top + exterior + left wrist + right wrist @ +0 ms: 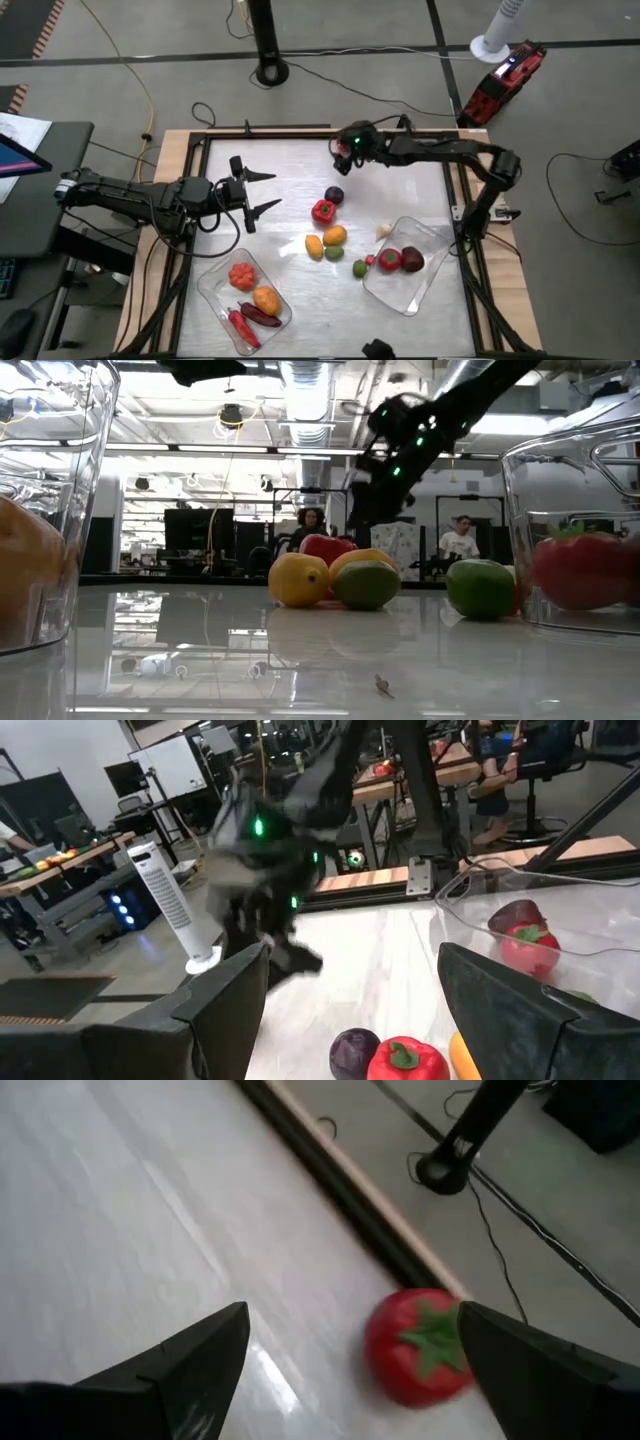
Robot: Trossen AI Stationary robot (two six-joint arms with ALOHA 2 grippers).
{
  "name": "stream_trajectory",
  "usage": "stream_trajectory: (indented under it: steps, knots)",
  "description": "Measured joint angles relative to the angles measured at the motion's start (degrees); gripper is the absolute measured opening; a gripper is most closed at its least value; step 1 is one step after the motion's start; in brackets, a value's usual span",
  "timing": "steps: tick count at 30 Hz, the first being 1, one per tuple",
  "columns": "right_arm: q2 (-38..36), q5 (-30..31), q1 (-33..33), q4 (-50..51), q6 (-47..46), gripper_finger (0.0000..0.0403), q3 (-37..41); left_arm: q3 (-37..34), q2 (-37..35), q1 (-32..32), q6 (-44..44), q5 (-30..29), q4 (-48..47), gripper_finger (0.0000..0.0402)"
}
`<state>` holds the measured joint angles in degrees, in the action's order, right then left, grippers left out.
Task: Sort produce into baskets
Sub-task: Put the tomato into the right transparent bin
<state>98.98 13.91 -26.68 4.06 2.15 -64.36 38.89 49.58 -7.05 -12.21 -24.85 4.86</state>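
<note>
- While our right gripper [345, 1355] hovers near the table's far edge with its jaws wide and empty, a red tomato [418, 1345] lies just ahead of it; we judge the pick is in hand.
- Next we must lower around the tomato, close, and carry it to a basket [425, 235].
- Our left gripper [262, 192] waits, jaws open and empty, above the table's left side.
- More produce, including a red pepper [323, 210], remains between the baskets.
</note>
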Motion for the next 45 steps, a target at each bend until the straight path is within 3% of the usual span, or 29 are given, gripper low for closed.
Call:
stream_trajectory:
  steps: [9, 15, 22, 31, 45]
  knots:
    - [8.09, 1.59, -2.38, -7.49, -3.06, 0.0383, 0.06, 0.0, 0.0, 0.0, 0.75, -0.76, -1.71, 0.0279]
    - [8.29, 8.2, -2.68, -18.78, -3.48, 0.0383, 4.76, 0.0, 0.0, -0.02, 1.84, -1.34, -3.04, 0.0279]
    - [8.02, 8.57, -4.23, -25.86, -3.89, 0.0383, 10.99, 0.0, 0.0, -0.02, 3.64, -1.37, -2.97, 0.0279]
    - [9.59, 0.55, -6.87, -32.61, -5.35, 0.0383, 12.41, 0.0, 0.0, 0.0, 3.95, -1.35, -2.82, 0.0279]
    - [12.87, 0.14, -6.75, -29.6, -6.23, 0.0368, 10.08, 0.0, 0.0, 0.02, 4.53, -0.95, -3.72, 0.0279]
